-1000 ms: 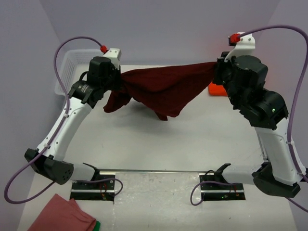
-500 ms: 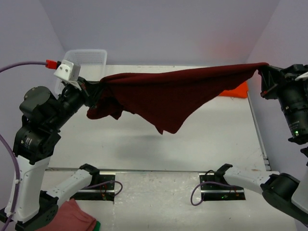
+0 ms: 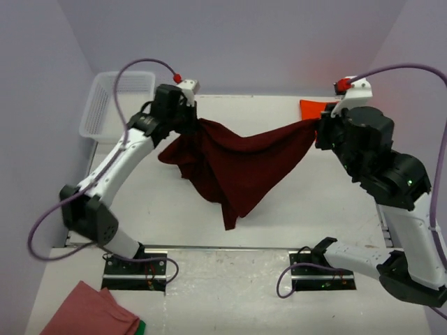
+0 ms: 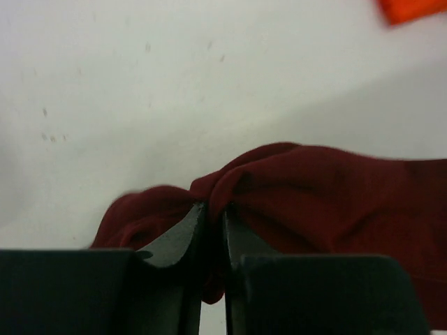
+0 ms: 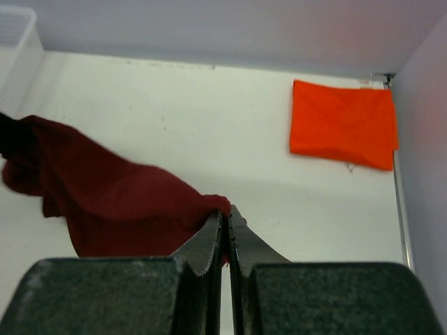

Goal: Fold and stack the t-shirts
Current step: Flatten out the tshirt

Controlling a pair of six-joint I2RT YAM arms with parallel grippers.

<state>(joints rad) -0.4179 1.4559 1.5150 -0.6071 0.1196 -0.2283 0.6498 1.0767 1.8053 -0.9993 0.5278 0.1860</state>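
A soft dark maroon-red t-shirt (image 3: 237, 164) is being held up, unfolded, over the white table (image 3: 300, 209), its ends being pinched in the clamped left gripper (image 4: 209, 209) and right gripper (image 5: 225, 215). Farther back, a bright orange-red t-shirt (image 5: 343, 124) is lying folded, awaiting stacking.

Twin arms in matching livery: the left arm (image 3: 122, 157) and the right arm (image 3: 412, 230) pair white link shells with bulky black joint housings. A purple cable (image 3: 133, 66) loops at upper left, another (image 3: 405, 68) arches at upper right, each meeting a red plug (image 3: 177, 77) beside a white wrist block (image 3: 188, 87). Black base plates (image 3: 136, 272) trail thin wiring along the bottom. A green light (image 3: 407, 183) dots the right arm's housing. The left tool (image 4: 209, 209) and the right tool (image 5: 225, 216) have black, wedge-shaped fingers (image 5: 202, 244).
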